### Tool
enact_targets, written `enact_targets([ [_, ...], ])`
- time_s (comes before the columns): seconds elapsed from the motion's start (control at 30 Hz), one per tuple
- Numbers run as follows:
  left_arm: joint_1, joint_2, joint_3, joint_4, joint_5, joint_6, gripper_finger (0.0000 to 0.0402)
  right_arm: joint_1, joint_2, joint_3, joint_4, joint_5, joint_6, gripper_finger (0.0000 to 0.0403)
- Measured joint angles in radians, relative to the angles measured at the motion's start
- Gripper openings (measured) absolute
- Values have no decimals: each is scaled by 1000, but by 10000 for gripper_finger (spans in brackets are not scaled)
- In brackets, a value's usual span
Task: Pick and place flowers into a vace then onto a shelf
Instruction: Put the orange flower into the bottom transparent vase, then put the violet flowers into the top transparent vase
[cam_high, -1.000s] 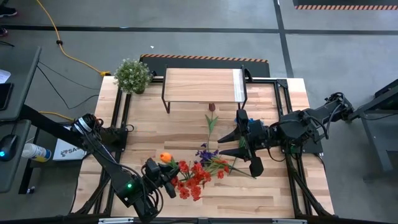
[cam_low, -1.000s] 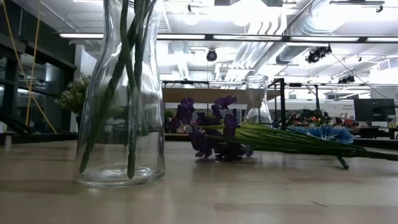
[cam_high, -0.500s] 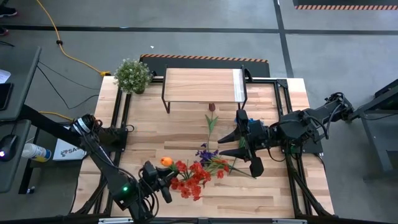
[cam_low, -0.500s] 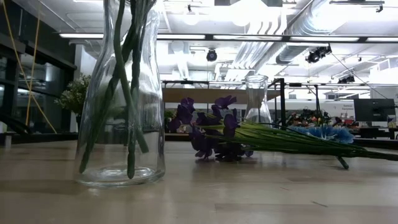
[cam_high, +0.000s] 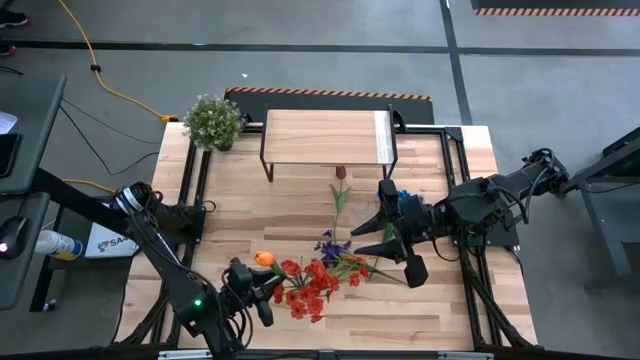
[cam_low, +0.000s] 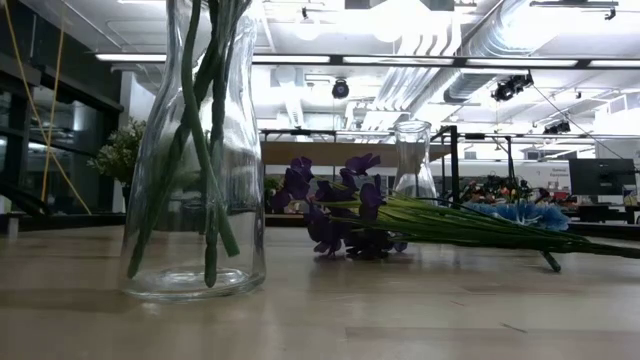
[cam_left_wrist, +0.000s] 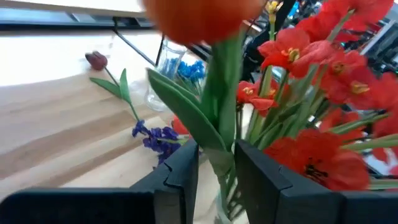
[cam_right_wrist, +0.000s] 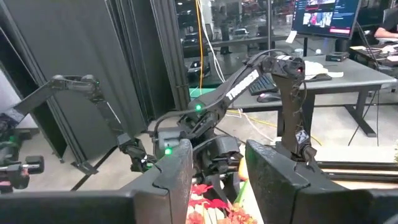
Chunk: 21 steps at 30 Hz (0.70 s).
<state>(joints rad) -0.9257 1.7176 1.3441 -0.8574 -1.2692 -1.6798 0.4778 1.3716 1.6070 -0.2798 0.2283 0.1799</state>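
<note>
Two dark jointed arms with black cabling, a green light glowing on the left arm (cam_high: 197, 303).

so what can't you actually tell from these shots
- Near vase, low view: its top is cut off by the picture's upper edge, so the blooms don't show.
- Left gripper, left wrist view: stems sit between the fingers, but the orange bloom is blurred and cut off.
</note>
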Motion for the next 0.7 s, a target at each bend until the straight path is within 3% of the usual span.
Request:
enact_targets([
  [0.2, -11, -48, 1, -40, 74, 1, 138, 0, 0, 0, -4, 0, 2, 139],
  [0.37, -20, -65, 1, -43, 208, 34, 138, 0, 0, 0, -6, -3, 1, 139],
  [0.7, -44, -99, 0, -107, 275, 34, 138, 0, 0, 0, -11, -3, -2, 139],
])
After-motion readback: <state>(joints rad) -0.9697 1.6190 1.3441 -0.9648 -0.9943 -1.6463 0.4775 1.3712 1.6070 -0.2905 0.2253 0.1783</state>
